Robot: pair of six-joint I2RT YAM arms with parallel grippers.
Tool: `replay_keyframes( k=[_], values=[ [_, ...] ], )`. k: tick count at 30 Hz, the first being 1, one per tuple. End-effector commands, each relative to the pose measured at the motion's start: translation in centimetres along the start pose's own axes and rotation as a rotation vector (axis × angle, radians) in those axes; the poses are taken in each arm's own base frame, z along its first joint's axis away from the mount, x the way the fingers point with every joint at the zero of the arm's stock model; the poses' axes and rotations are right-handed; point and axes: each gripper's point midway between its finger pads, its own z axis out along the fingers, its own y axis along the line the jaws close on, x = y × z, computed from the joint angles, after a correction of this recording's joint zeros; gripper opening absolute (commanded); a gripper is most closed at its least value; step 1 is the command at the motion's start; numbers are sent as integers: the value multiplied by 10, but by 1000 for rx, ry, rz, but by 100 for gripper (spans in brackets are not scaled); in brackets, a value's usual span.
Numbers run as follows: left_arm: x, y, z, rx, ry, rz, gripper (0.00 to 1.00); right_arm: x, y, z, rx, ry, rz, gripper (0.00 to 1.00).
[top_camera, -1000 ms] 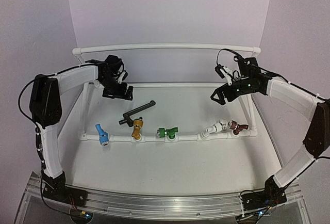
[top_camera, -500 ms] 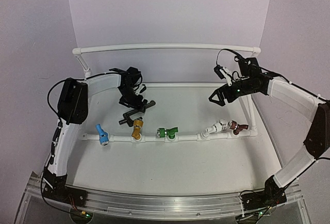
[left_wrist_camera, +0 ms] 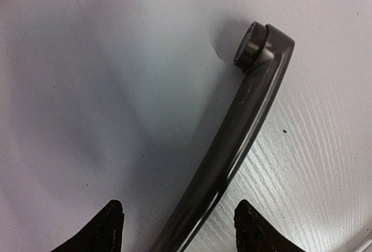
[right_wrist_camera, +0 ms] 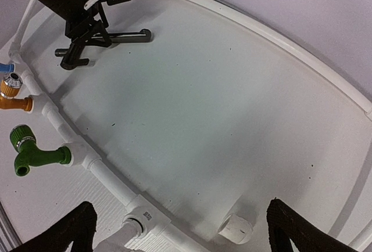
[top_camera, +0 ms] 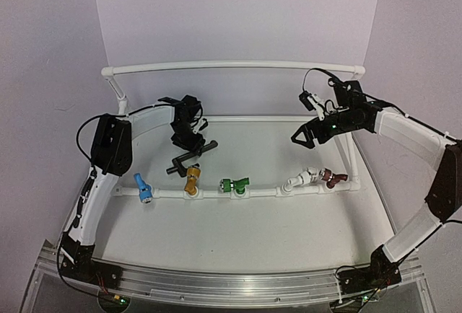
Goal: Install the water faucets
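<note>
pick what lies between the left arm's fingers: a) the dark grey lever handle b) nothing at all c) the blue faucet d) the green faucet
a: in the left wrist view the dark grey lever handle runs down between the two fingers, which stand apart on either side of it.

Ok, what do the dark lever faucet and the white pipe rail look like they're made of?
The dark lever faucet looks like moulded plastic, semi-gloss: a soft highlight runs along its handle, though coated metal is possible. The white pipe rail looks like matte PVC tubing, judging by its thicker collared joints.
</note>
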Motion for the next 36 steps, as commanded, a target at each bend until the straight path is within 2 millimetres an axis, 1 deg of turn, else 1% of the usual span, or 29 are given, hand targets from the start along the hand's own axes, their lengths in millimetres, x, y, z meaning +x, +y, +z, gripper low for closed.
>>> replay_keyframes(
  k=[1,6,10,15,17,20,21,22,23,24,26,28,29,31,33,36],
  values=[
    [-11,-1,-3,18,-26,10,63,-15,1,-5,-8,-20,-6,98],
    [-3,-2,7,24,4,17,58,-22,-2,-10,10,-27,-33,98],
    [4,1,14,3,32,30,53,-27,-1,-12,6,-33,-35,98],
    [15,2,20,-6,74,34,38,-29,2,-12,-16,-38,-36,98],
    [17,2,18,-2,81,25,30,-30,5,-13,-28,-41,-39,98],
    [9,3,0,-15,39,-3,14,-31,5,-14,-28,-44,-43,98],
    [4,4,-9,-21,14,-16,8,-32,4,-15,-26,-47,-45,98],
    [-1,5,-21,-27,-14,-28,3,-34,4,-16,-24,-49,-46,98],
    [-6,6,-30,-38,-38,-36,1,-35,4,-17,-25,-53,-47,98],
    [-8,10,-36,-60,-57,-49,0,-38,5,-18,-27,-57,-49,98],
    [-17,17,-55,-103,-115,-72,0,-42,5,-20,-31,-62,-51,98],
    [-25,25,-75,-145,-180,-136,0,-47,5,-21,-30,-70,-51,98],
    [-31,28,-90,-159,-222,-167,0,-49,5,-22,-29,-74,-51,98],
    [-39,35,-112,-189,-297,-234,0,-52,5,-23,-30,-80,-51,98],
    [-48,44,-140,-224,-390,-336,0,-55,4,-24,-27,-85,-51,98],
    [-56,50,-170,-217,-474,-439,0,-59,2,-23,-21,-88,-44,98]
  ],
)
